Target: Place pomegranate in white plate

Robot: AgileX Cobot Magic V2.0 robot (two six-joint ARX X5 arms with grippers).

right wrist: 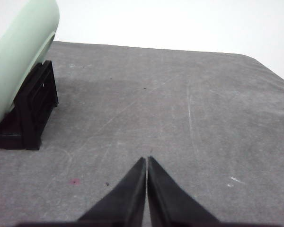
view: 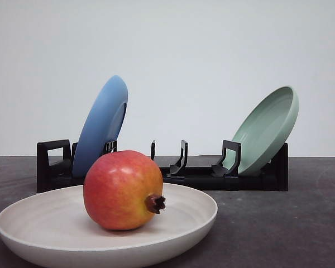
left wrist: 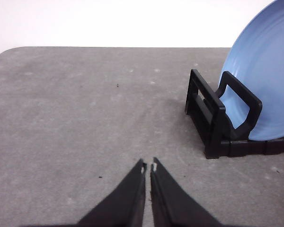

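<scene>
On the table, front view: pomegranate [view: 121, 190] sits in the white plate [view: 33, 234], nearest the camera.

Front view: fruit rests on the plate's inner surface, slightly right of the plate's centre, dark calyx tip pointing right. Behind the plate, a black dish rack [view: 201, 177] stands on the grey table [view: 290, 223]; a blue plate [view: 100, 125] leans in its left end, a pale green plate [view: 268, 128] leans in its right end. Left wrist view: left gripper [left wrist: 148, 166] clenched, tips all but touching with a hairline gap, holding nothing, over bare table; the rack's end and blue plate lie off to one side. Right wrist view: right gripper [right wrist: 146, 159] clenched, tips together, holding nothing, over bare table; rack end with green plate well apart from it.
</scene>
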